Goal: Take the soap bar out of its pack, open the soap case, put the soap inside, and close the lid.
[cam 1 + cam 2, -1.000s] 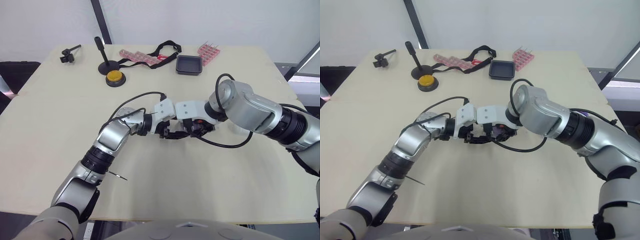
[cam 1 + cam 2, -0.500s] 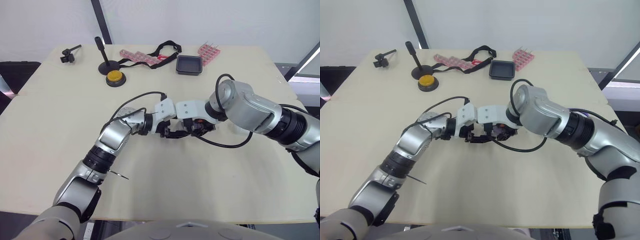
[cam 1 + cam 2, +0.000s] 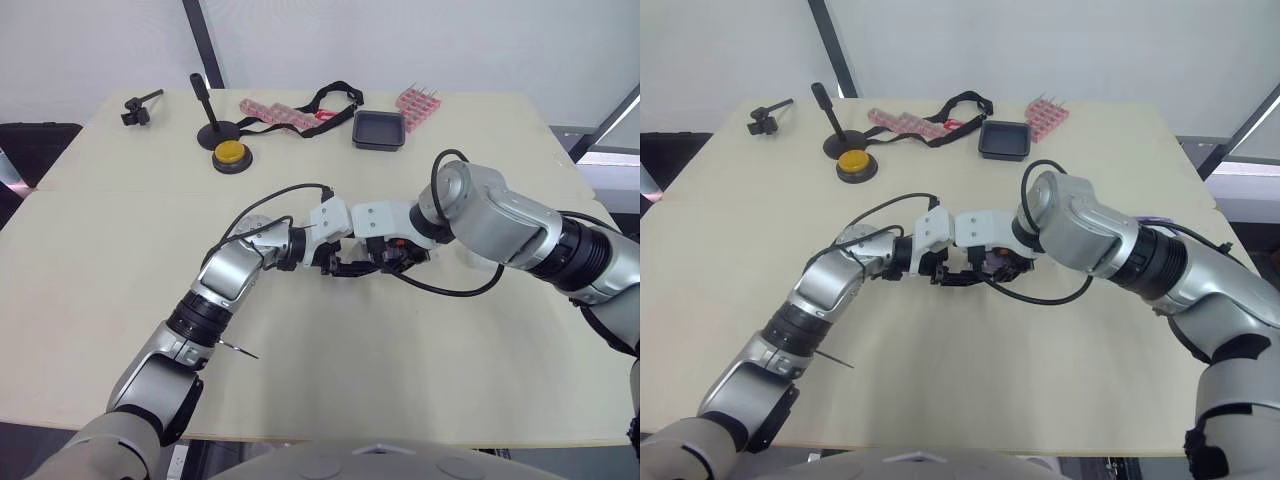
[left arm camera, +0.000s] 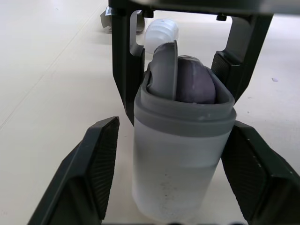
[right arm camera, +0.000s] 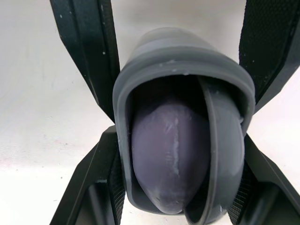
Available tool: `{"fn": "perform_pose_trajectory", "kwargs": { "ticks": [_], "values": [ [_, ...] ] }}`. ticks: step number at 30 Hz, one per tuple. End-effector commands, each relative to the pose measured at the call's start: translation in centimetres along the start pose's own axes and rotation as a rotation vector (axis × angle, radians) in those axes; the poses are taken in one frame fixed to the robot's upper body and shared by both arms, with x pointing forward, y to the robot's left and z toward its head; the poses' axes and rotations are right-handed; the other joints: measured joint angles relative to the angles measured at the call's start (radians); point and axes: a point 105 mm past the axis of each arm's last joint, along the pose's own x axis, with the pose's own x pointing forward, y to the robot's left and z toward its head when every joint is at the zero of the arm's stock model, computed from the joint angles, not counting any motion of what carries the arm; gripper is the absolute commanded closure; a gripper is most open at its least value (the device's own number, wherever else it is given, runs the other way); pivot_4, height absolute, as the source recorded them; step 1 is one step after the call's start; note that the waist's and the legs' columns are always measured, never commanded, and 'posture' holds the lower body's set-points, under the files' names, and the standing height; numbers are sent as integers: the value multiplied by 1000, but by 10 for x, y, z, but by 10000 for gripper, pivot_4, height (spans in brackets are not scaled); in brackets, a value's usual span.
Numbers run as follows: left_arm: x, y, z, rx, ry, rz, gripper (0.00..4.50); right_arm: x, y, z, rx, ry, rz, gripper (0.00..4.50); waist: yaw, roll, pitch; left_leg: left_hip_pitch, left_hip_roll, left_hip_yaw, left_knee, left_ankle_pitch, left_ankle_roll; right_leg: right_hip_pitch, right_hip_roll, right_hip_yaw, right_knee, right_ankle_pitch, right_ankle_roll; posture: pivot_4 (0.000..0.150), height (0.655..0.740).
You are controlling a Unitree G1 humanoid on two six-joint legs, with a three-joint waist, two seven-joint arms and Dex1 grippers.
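The soap case (image 4: 180,154) is a translucent tub with a grey rim, lying on the table between my two grippers at the table's middle (image 3: 352,264). A dark purple soap bar (image 5: 168,154) sits inside it, and the grey lid (image 4: 165,70) stands open beside the soap. My left gripper (image 4: 174,126) is open around the case's closed end, with a gap on one side. My right gripper (image 5: 179,138) comes from the opposite side, its fingers (image 5: 101,178) pressed against the case's rim end.
At the table's far side are a yellow button (image 3: 230,153), a black stand (image 3: 213,130), a black tray (image 3: 378,129), pink packs (image 3: 272,111) and a black strap (image 3: 330,97). A small white ribbed object (image 4: 161,33) lies just beyond the case.
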Motion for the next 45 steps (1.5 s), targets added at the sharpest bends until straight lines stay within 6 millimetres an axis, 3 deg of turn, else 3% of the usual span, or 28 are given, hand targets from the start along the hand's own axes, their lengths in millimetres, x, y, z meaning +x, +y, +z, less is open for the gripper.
{"fn": "perform_pose_trajectory", "kwargs": {
  "ticks": [1,16,17,18,19,20,21,22,30,34,36,45],
  "values": [
    [1,1,9,46,-26,10,25153,-5,1,12,-37,-39,-1,23468,0,0,0,0,0,0,0,0,0,0,0,0,0,0,0,1500,7291],
    [-4,-5,1,23,-30,-8,25828,-4,0,11,-5,-65,3,23468,0,0,0,0,0,0,1,0,0,0,0,0,1,0,0,1500,7291],
    [-5,-5,0,16,-35,-10,25828,-4,1,12,6,-75,7,13974,0,0,0,0,0,0,1,0,0,0,0,0,1,0,0,1500,7291],
    [-7,-6,-2,8,-39,-9,25828,-4,1,11,18,-86,13,12428,1,0,0,0,0,0,1,0,0,0,0,0,1,0,0,1500,7291],
    [-9,-7,-4,3,-44,-8,25828,-4,3,10,26,-95,20,8074,1,0,0,0,0,0,1,0,0,0,0,0,1,0,0,1500,7291],
    [-11,-7,-5,-1,-50,-6,25828,-5,3,9,36,-101,24,8074,2,0,0,0,0,0,1,0,0,0,0,0,1,0,0,1500,7291],
    [-13,-7,-7,-4,-56,-2,25828,-5,3,6,43,-104,24,2828,3,0,0,0,0,0,1,0,0,0,0,0,1,0,0,1500,7291],
    [-15,-7,-8,-2,-59,2,25828,-5,3,3,51,-108,22,627,4,0,0,0,0,0,1,0,0,0,0,0,1,0,0,1500,7291],
    [-32,-5,-14,17,-119,28,25828,-9,4,-13,115,-199,19,627,5,0,0,1,0,0,2,0,0,0,0,0,1,0,0,1500,7291],
    [-41,-3,-17,5,-158,54,25828,-18,10,-9,194,-422,40,627,11,0,0,0,1,0,3,0,1,0,0,0,1,0,0,1500,7291],
    [-46,-6,-19,-22,-190,54,25828,-23,12,-18,219,-517,-1,627,15,0,0,-1,1,0,3,-1,1,0,0,0,1,0,0,1500,7291],
    [-55,-17,-14,-132,-336,77,25828,-29,24,-20,238,-776,-83,627,10,0,-1,-1,1,0,5,-3,6,-1,-2,0,0,-1,-2,1500,7291]
  ]
}}
